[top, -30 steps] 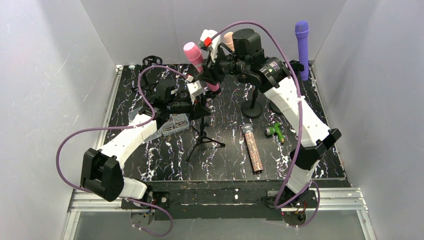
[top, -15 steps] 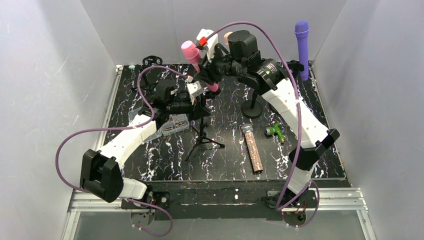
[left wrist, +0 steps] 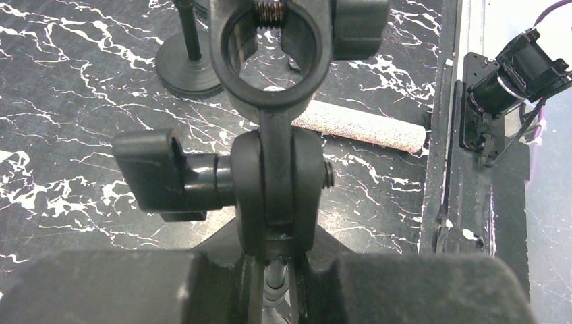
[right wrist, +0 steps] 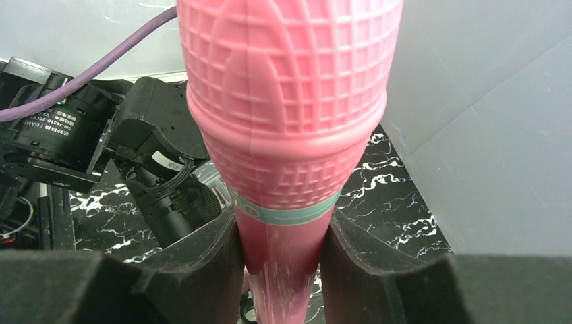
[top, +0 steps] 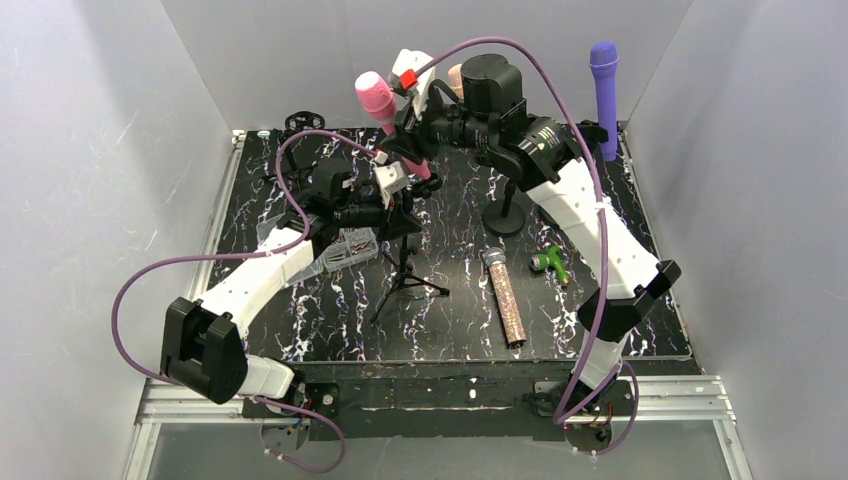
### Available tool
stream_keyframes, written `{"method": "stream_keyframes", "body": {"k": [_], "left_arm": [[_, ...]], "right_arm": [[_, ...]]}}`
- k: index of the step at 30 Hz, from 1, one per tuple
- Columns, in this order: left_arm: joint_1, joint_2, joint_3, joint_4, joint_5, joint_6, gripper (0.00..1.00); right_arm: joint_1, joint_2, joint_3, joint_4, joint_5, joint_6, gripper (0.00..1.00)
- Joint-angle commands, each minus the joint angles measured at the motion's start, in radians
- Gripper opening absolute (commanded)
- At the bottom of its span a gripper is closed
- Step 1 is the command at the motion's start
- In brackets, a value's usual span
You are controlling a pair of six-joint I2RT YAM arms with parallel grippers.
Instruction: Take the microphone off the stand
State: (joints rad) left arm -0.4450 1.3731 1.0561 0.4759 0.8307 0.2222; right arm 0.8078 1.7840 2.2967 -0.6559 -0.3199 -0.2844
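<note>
The pink microphone (top: 376, 99) is tilted in the air above the left middle of the table, and its ribbed head fills the right wrist view (right wrist: 287, 121). My right gripper (top: 408, 150) (right wrist: 282, 263) is shut on its handle just below the teal band. Under it stands the black tripod stand (top: 405, 275). My left gripper (top: 398, 208) (left wrist: 276, 287) is shut on the stand's thin pole just under the swivel joint. The stand's clip ring (left wrist: 270, 101) is empty, with the table showing through it.
A purple microphone (top: 604, 85) stands upright at the back right. A round-base stand (top: 505, 215) is mid-table, with a tan microphone (top: 457, 75) behind my right arm. A glittery microphone (top: 505, 298) and a green object (top: 550, 263) lie on the table. A clear divided box lies under my left arm.
My right gripper has carried the pink microphone up and to the left, away from the clip. The left arm and the stand have stayed put.
</note>
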Motion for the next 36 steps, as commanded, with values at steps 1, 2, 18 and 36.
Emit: {"method": "stream_keyframes", "body": {"k": [1,2,18,36], "left_arm": [[-0.008,0.045,-0.022,-0.253,0.022,-0.036,0.0],[-0.007,0.044,-0.022,-0.251,0.023,-0.039,0.0],[0.031,0.086,0.137,-0.234,0.041,-0.175,0.0],[0.027,0.203,0.432,-0.279,-0.111,-0.256,0.0]], "right_arm": [[0.005,-0.049,0.063,0.055,0.027,-0.032,0.01],[0.005,-0.055,0.066,0.054,0.045,-0.042,0.01],[-0.121,-0.271,-0.165,0.089,0.13,-0.052,0.01],[-0.309,-0.46,-0.576,0.124,-0.099,0.041,0.01]]}}
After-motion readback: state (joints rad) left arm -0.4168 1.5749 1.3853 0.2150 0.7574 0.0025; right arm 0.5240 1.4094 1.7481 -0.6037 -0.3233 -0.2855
